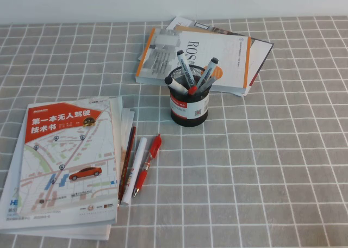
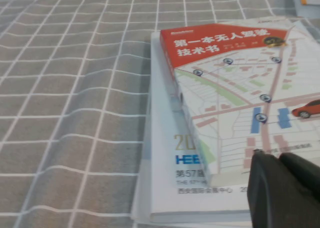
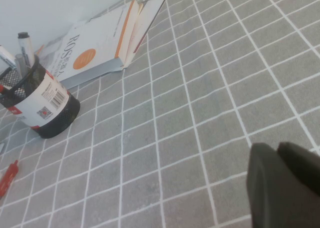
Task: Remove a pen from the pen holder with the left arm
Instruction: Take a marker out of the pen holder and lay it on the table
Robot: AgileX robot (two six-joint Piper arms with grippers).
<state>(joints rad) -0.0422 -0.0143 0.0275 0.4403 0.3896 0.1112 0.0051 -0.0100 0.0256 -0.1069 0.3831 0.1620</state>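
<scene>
A black mesh pen holder stands mid-table with several marker pens sticking up out of it; it also shows in the right wrist view. Neither arm shows in the high view. In the left wrist view my left gripper is shut and holds nothing; it hovers over the near end of the red-covered map book, well away from the holder. My right gripper is shut over bare tablecloth, to the right of the holder, with nothing in it.
The red map book lies on a stack of booklets at the front left. Beside it lie a pencil, a white pen and a red pen. Stacked books lie just behind the holder.
</scene>
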